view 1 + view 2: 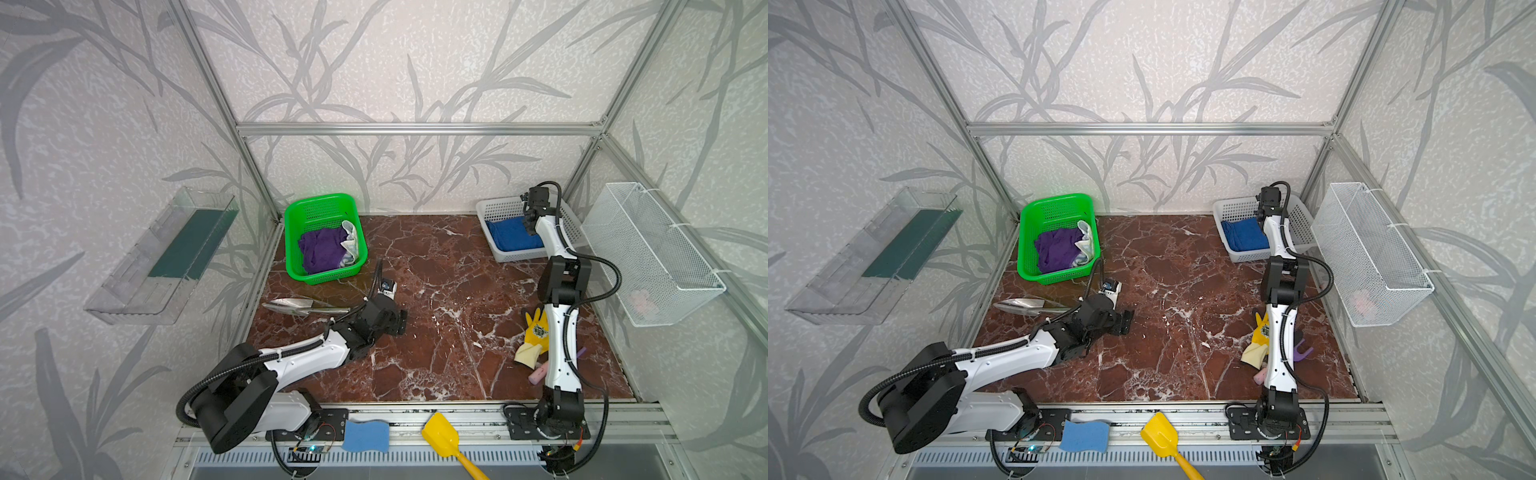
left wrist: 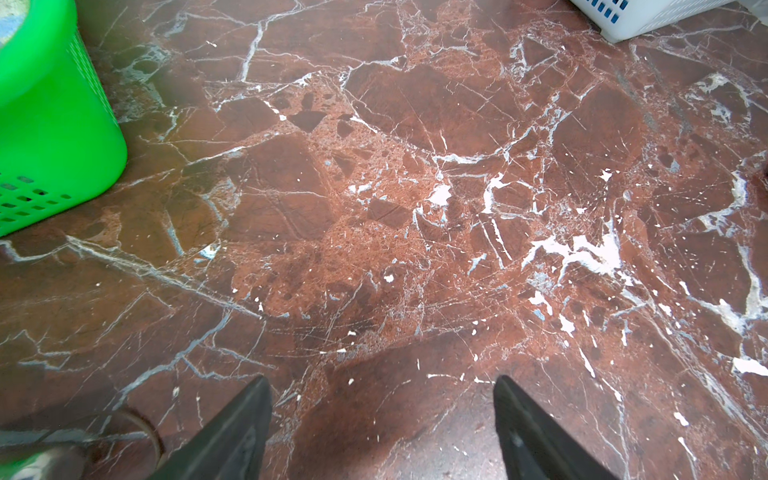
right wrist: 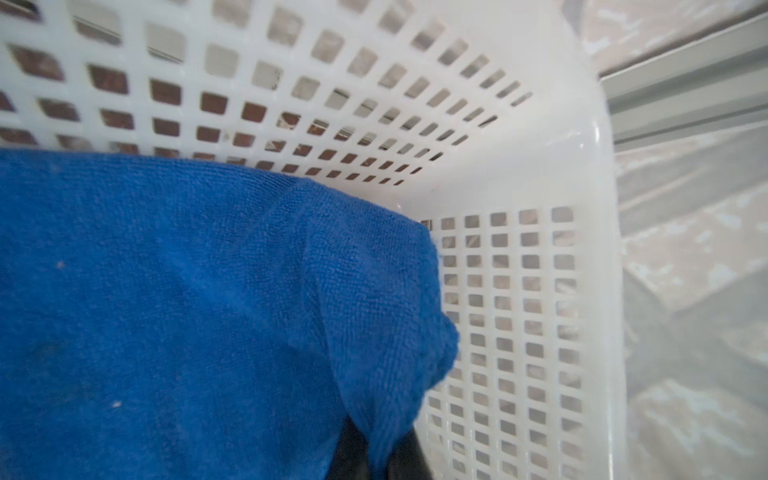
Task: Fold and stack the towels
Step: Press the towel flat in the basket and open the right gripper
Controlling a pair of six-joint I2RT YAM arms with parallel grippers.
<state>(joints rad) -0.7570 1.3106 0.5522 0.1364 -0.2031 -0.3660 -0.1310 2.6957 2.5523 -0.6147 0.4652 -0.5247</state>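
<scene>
The left arm (image 1: 307, 357) lies low from its base at the front left edge of the counter (image 1: 449, 291), forearm stretched toward the middle. The left gripper (image 2: 382, 382) slants down, a hand's width above the marble near the front corner of the green basket (image 1: 291, 232). Its jaws stand apart with only bare marble between them.

The right arm (image 1: 559, 345) rises tall from the front right edge, bends at the elbow and reaches to the back right corner. There its wrist tips down into the white basket (image 1: 494, 208). The right gripper (image 3: 380, 453) is closed, and a hanging fold of the blue towel (image 1: 509, 239) appears to be pinched between its dark fingers, though they are only partly in view. The rest of that towel lies inside the white basket.

The purple towel (image 1: 322, 249) lies bunched in the green basket at the back left corner, with the cream towel (image 1: 351, 241) crumpled against it. The cream towel's print is too small to read. A yellow glove (image 1: 536, 332) near the right edge carries a dark emblem, which is also unreadable.
</scene>
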